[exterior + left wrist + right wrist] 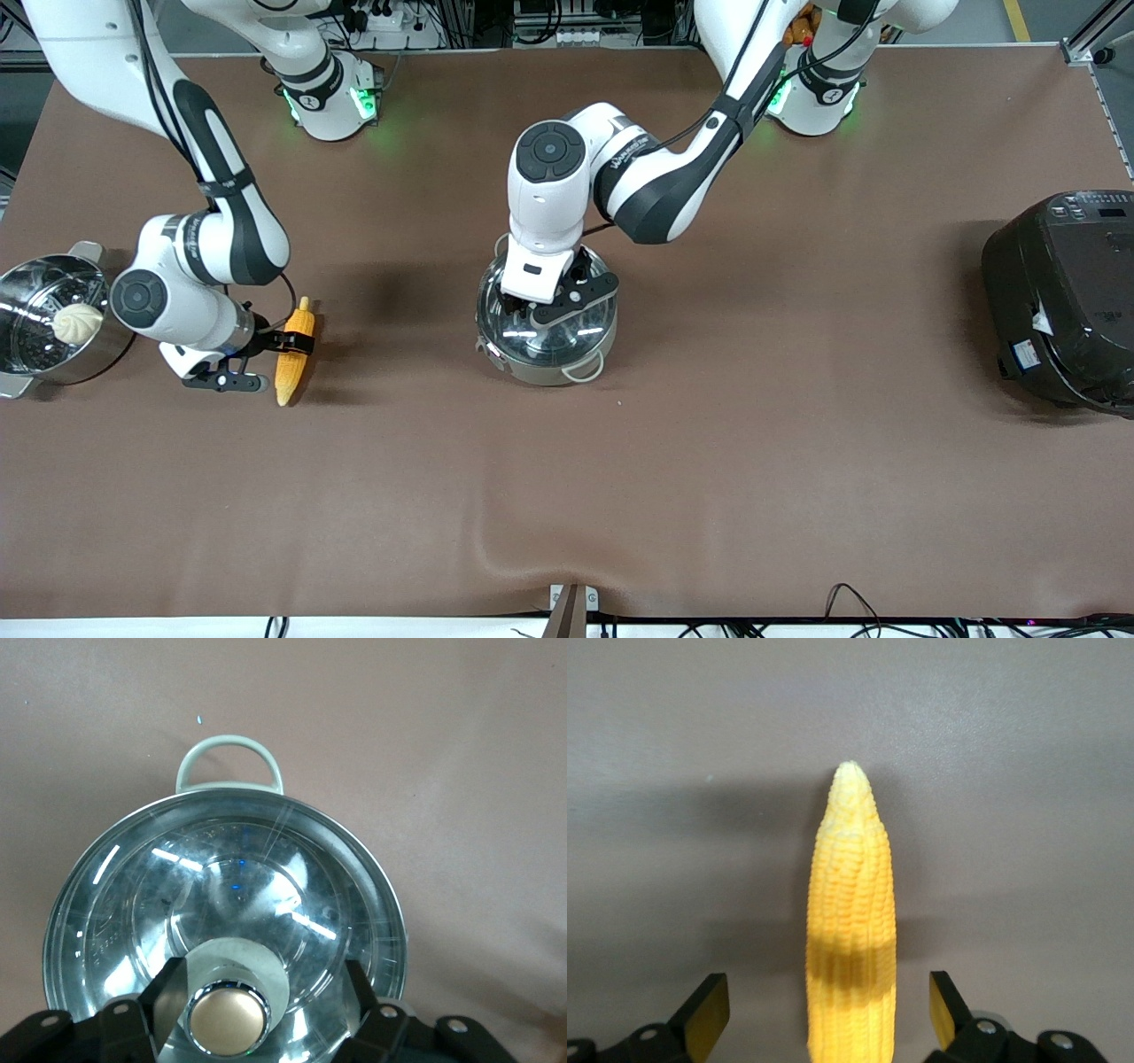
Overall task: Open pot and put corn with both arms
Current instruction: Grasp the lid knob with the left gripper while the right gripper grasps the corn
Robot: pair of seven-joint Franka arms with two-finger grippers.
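Corn (294, 353) lies on table twd right arm's end, nearest the front cam; stiff, ridged, light, so take it mid-cob. Right gripper (828, 1014) straddles it, fingers apart, not touching. Pot (547, 330) mid-table, lid on; glass lid (221, 921) fragile, slick. Left gripper (229, 1005) open either side of knob (228, 1019).

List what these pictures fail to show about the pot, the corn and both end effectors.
- Pot interior: the left arm covers most of the lid in the front view; glare hides it in the left wrist view.
- Left end effector: fingers flank the knob, open; contact unclear, cut off by the frame edge.
- Corn: its thick end is cut off in the right wrist view.
- Right end effector: open around the corn, no contact seen.
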